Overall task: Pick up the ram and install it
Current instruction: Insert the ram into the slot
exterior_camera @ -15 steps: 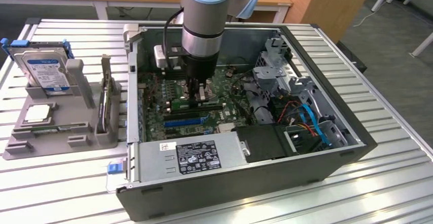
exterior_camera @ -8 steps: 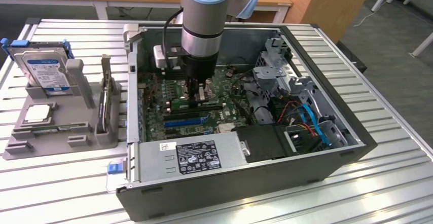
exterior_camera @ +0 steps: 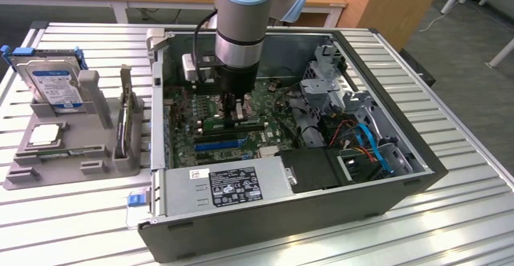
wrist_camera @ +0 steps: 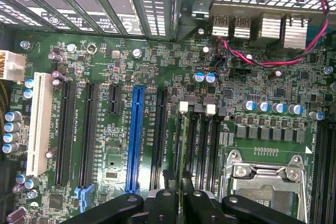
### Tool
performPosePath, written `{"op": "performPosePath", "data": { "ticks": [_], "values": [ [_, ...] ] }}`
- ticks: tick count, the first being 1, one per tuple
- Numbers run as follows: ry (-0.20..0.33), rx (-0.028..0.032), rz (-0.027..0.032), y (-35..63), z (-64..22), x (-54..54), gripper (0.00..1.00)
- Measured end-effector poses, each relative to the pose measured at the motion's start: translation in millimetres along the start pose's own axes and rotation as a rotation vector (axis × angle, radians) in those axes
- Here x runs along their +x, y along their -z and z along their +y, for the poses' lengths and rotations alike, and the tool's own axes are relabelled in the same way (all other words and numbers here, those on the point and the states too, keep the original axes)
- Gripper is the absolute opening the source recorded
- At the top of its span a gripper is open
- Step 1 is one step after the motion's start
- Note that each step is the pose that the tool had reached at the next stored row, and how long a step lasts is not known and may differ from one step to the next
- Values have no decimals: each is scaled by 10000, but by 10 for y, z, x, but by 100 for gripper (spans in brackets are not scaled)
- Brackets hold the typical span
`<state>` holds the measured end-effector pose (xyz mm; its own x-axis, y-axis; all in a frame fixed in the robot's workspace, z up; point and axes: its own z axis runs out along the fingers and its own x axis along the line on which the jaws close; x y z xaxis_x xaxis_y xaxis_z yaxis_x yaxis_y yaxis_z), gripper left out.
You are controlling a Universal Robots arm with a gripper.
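Inside the open computer case [exterior_camera: 281,218], the gripper [exterior_camera: 237,115] reaches straight down over the motherboard [wrist_camera: 105,56], near the middle of the board as the exterior view shows it. Its two dark fingers [wrist_camera: 163,203] are drawn close together and pinch the ram [wrist_camera: 180,145] between them. The wrist view sees the stick edge-on, as a thin green line running out from the fingertips. It lies along the outermost of the black memory slots, the one nearest the long blue slot [wrist_camera: 135,140], with the other memory slots and the metal CPU socket [wrist_camera: 268,182] on its far side. A white latch [wrist_camera: 183,106] sits at the slot's end, just past the end of the stick. Whether the ram is pushed home or only resting on the slot I cannot tell. Red and black wires [wrist_camera: 262,61] loop across the board near the rear ports. Outside the case, on the exterior view's left, a grey tray [exterior_camera: 48,173] stands on the slatted metal table [exterior_camera: 449,127] and holds an upright hard drive [exterior_camera: 52,85] and a taller card with a metal bracket [exterior_camera: 124,118].
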<state>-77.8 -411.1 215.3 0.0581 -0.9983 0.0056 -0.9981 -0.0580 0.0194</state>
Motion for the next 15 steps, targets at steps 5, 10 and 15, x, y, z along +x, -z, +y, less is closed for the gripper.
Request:
{"op": "performPosePath", "data": {
  "ticks": [5,10,15],
  "values": [
    [61,0,1,0,0,0,14],
    [69,1,0,-4,0,0,14],
    [68,-21,2,-24,0,0,14]
  ]
}}
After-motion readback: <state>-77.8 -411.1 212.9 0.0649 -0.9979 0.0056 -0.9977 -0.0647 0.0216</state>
